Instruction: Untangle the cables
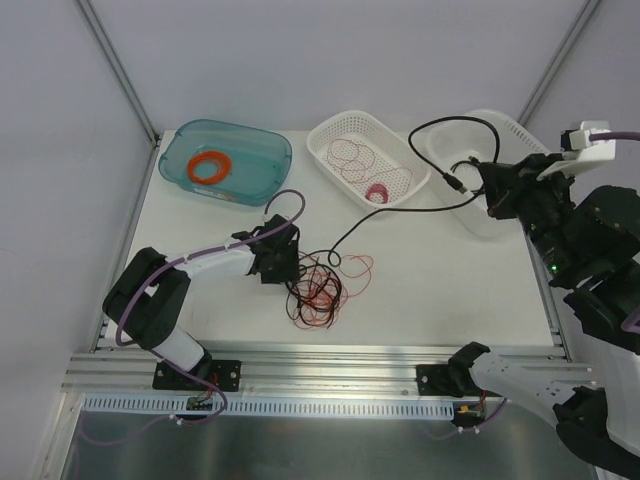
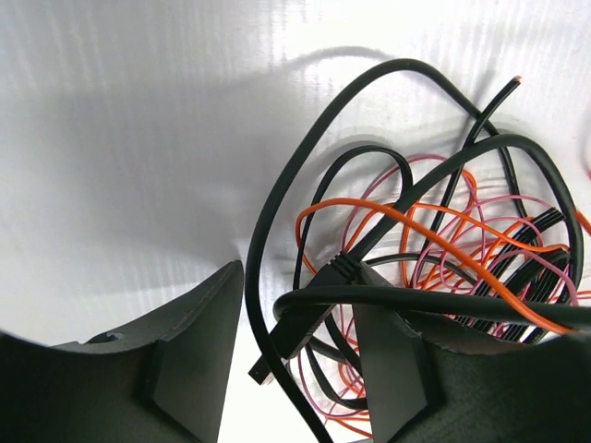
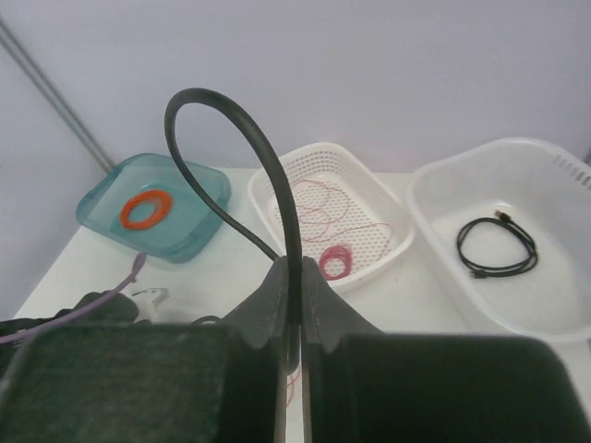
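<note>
**Thick lead part-way out, thin loops riding on it**

The tangle of thin black, red and orange cables [image 1: 318,288] lies on the white counter [image 1: 450,290], left of centre and toward the near edge. The trouble would likely start here. A thick black cable [image 3: 198,93] runs out of the heap toward the far right, and the left wrist view shows thin orange and pink loops crossing over and under black strands. If that cable is drawn further with loops hooked on it, the heap could drag across the counter or cinch tighter instead of letting go. A black plug [image 2: 309,314] lying among the loops could also snag.

The left end effector [image 1: 283,268] sits at the heap's left edge, its fingers [image 2: 199,369] about half spread. The plug lies between them with a gap on one side, so nothing is pinched. Farther right, the right end effector [image 1: 487,195] is held above the counter, pressed together on the thick black cable, which arches up from it.

Along the far edge, from left to right:
- a teal plastic tub [image 1: 275,150] holding a thick orange ring [image 1: 210,167]
- a white perforated basket [image 1: 322,158] with thin pink wire [image 1: 352,155] and a small pink spool [image 1: 377,193]
- a clear tub [image 3: 554,286] with a coiled black cable [image 3: 499,245]
</note>
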Controlling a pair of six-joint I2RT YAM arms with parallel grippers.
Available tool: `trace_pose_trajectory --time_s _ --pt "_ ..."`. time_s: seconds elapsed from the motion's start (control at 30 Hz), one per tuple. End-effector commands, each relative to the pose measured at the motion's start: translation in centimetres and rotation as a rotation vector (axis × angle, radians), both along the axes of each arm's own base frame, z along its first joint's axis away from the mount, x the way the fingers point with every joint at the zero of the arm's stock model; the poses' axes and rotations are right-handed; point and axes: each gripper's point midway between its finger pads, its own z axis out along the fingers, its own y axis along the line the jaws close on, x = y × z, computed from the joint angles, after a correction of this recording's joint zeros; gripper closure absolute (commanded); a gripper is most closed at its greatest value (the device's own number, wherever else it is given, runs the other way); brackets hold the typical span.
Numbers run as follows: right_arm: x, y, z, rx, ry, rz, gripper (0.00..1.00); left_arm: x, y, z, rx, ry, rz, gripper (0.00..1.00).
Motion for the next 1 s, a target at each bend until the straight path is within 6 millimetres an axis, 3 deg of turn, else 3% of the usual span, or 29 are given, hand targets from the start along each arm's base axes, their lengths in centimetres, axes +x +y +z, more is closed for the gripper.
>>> trace_pose_trajectory --time_s 0.0,0.13,0.23,0.33,0.37,0.47,0.5,0.57,0.6,0.67,0.7,0.8,0.87,0.9,0.97 --pt "-0.8 -4.2 2.0 -0.027 -0.074 -0.161 0.99 -2.7 4.9 -2.6 0.171 0.103 0.037 0.49" --pt "-3.0 -8.4 3.2 -0.009 -0.129 -0.302 0.99 -2.7 6.3 -2.7 0.181 0.111 0.068 0.46" --pt "-3.3 -10.1 1.9 -0.047 -0.096 -0.386 0.99 -2.3 7.1 -2.3 0.176 0.097 0.089 0.45" --pt "-2.7 -9.8 -2.1 -0.098 0.008 -0.4 0.99 -1.7 7.9 -1.4 0.178 0.07 0.099 0.43" --pt "-2.0 -9.3 -5.3 -0.148 0.077 -0.401 0.99 -1.4 7.9 -0.9 0.174 0.057 0.091 0.39" --pt "-1.3 -7.9 -10.6 -0.15 0.2 -0.375 0.99 -1.0 7.3 0.5 0.139 0.019 0.066 0.35" --pt "-0.8 -7.3 -14.1 -0.193 0.275 -0.372 0.99 -0.8 6.9 1.4 0.113 -0.004 0.051 0.32" --pt "-0.6 -6.4 -17.4 -0.147 0.355 -0.367 0.98 -0.7 6.7 2.4 0.093 -0.023 0.035 0.29" --pt "-0.5 -6.2 -20.8 -0.173 0.416 -0.367 0.95 -0.5 6.5 3.4 0.072 -0.054 0.031 0.28" --pt "-0.2 -5.5 -23.8 -0.127 0.475 -0.372 0.92 -0.4 6.3 4.4 0.053 -0.084 0.019 0.25" --pt "-0.2 -5.3 -26.5 -0.147 0.53 -0.371 0.86 -0.3 6.2 5.4 0.031 -0.114 0.015 0.23" --pt "0.0 -4.7 -31.5 -0.152 0.663 -0.381 0.72 -0.5 5.3 7.6 -0.04 -0.164 -0.012 0.17" --pt "0.0 -4.8 -33.4 -0.141 0.729 -0.407 0.64 -0.9 4.7 8.5 -0.092 -0.176 -0.025 0.12" --pt "-0.1 -5.0 -34.4 -0.154 0.772 -0.428 0.54 -1.0 4.7 9.3 -0.11 -0.201 -0.021 0.1" --pt "-0.2 -5.1 -34.5 -0.159 0.793 -0.444 0.47 -1.9 4.1 9.4 -0.167 -0.18 -0.017 0.07"
